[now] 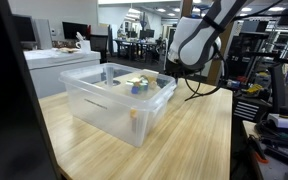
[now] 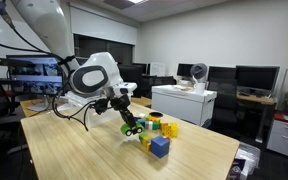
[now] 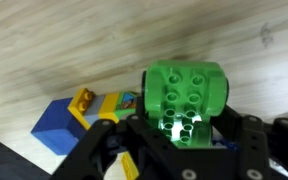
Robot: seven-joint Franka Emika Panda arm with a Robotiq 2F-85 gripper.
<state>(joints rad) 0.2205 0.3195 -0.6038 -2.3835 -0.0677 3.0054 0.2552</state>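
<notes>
Green block (image 3: 187, 95) fills claw (image 3: 184, 122) (its underside in plain view).

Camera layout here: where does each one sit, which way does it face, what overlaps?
Exterior view: low by the wooden table, looking across it past a clear plastic bin into the office; arm upper right.
Exterior view: off the table's side, facing the arm; tool grips a green block above loose toy blocks.
Wrist view: on the wrist, looking down at the table; fingers and green block up close.
Shared: both exterior views show arm and table; wrist and an exterior view show the green block.
</notes>
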